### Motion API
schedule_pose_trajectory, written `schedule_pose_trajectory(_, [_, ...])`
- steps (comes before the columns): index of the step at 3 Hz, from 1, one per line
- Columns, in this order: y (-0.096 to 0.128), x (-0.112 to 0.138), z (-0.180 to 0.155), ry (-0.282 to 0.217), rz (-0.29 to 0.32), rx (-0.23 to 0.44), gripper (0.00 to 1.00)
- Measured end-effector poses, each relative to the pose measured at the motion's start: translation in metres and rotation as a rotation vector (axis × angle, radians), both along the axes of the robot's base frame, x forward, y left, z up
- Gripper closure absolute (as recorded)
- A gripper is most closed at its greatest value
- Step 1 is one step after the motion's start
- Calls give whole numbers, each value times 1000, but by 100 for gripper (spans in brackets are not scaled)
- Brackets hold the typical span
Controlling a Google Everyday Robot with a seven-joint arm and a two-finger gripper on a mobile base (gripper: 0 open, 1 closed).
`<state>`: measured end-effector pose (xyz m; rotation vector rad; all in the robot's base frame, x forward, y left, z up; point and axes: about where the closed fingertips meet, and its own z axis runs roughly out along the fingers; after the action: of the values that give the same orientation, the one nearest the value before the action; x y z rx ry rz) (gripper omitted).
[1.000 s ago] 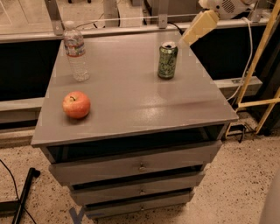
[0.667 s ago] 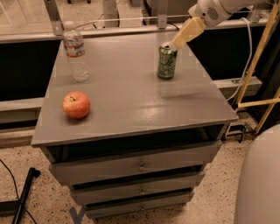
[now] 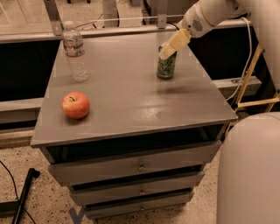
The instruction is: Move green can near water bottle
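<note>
The green can (image 3: 166, 68) stands upright on the grey cabinet top (image 3: 131, 100), at its back right. The water bottle (image 3: 75, 52) stands upright at the back left, well apart from the can. My gripper (image 3: 168, 48) reaches down from the upper right on a white arm (image 3: 210, 13). Its pale tip is at the can's top and hides the can's rim. I cannot tell whether it touches the can.
A red apple (image 3: 75, 105) lies on the front left of the cabinet top. The cabinet has several drawers (image 3: 140, 166) below. A railing (image 3: 109, 30) runs behind the cabinet. The robot's white body (image 3: 249, 170) fills the lower right. A wooden frame (image 3: 251, 83) stands at the right.
The arm has swung left and down, bringing the gripper from up right of the can onto the can's top. The can, bottle and apple have stayed in place.
</note>
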<state>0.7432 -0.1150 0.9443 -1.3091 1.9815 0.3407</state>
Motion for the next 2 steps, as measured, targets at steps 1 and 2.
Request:
schedule_pose_trajectory(1, [6, 6, -15, 16, 0, 2, 0])
schedule_pose_trajectory(2, [6, 10, -27, 24, -11, -11, 15])
